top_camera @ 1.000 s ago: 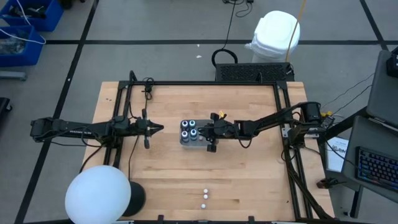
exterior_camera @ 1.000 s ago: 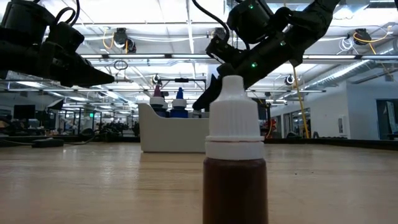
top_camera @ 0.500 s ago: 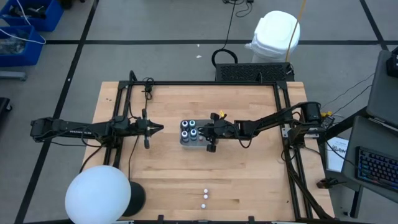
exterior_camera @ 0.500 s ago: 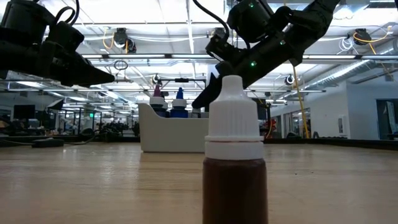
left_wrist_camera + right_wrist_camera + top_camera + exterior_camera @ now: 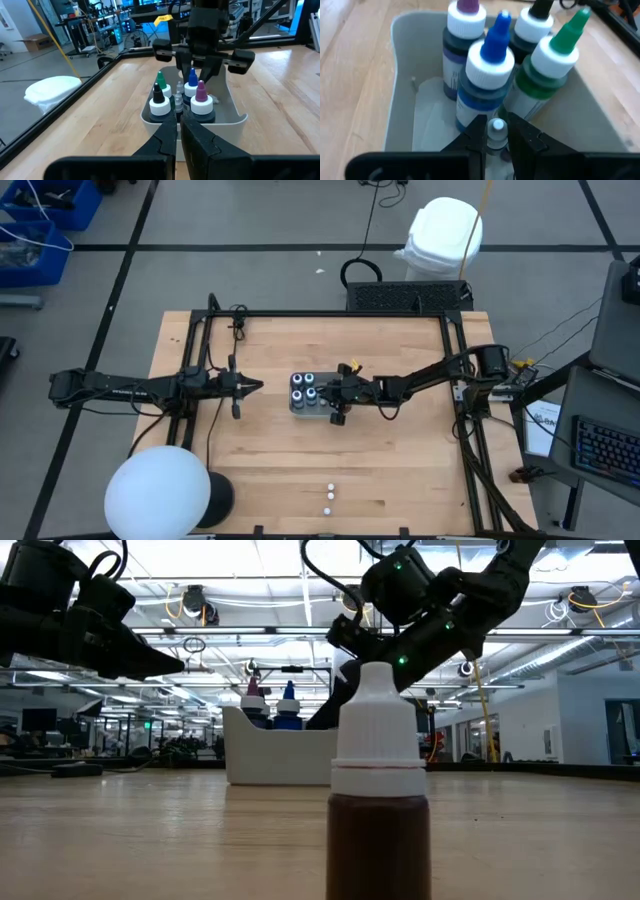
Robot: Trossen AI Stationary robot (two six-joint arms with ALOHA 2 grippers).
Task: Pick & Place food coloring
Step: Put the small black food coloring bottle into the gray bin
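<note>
Four food coloring bottles [image 5: 492,60] with purple, blue, black and green tips stand upright in a grey tray [image 5: 402,75] at mid-table [image 5: 296,408]. My right gripper [image 5: 332,393] reaches into the tray's right half and is part open around a fifth small bottle with a pale cap. My left gripper [image 5: 258,387] hovers shut above the table left of the tray, pointing at it [image 5: 179,131]. Three more small white-capped bottles [image 5: 328,500] stand near the table's near edge; one looms large in the low view [image 5: 378,800]. My right gripper has a small bottle's pale cap [image 5: 496,126] between its two part-open fingers [image 5: 475,132]. The fingers slant down from the table's right side. The bottle sits upright beside the blue and green bottles inside the tray; the fingers hide its lower body.
A white round lamp-like dome [image 5: 158,495] covers the table's near left corner. Black frame rails [image 5: 455,370] run along the table's left, far and right sides. Bare wood lies between the tray and the three near-edge bottles.
My right gripper has eased a little toward the table's left and down, deeper into the tray. The left arm and the bottles have kept still.
</note>
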